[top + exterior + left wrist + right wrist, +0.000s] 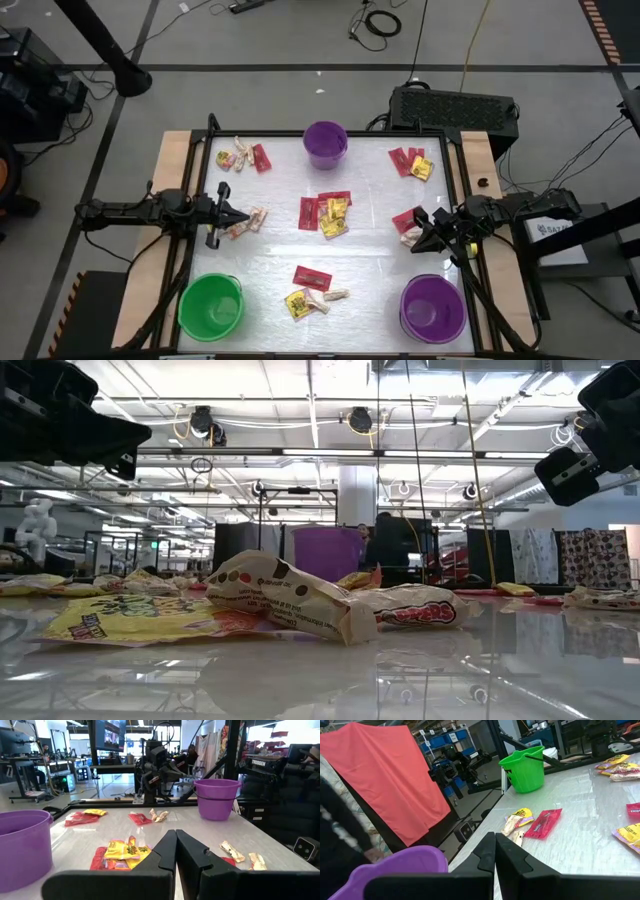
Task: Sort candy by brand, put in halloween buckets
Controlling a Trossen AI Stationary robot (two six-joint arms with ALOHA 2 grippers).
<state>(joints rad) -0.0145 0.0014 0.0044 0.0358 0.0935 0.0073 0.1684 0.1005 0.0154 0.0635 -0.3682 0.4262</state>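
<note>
Candy [327,215] scattered on the table [370,255], both arms idle.
Left gripper [243,216] and right gripper [418,225] (fingers pressed together, empty) hover beside wrappers; print possibly "Sour Patch".

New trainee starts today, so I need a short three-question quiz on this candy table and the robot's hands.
1. How many buckets are purple?
2. True or false: the left hand is shut.
3. Which bucket sits at the table's far edge? A green B purple

Key:
1. Two: one far, one near the right hand, at.
2. True.
3. B; the green bucket is at the near left.
</note>
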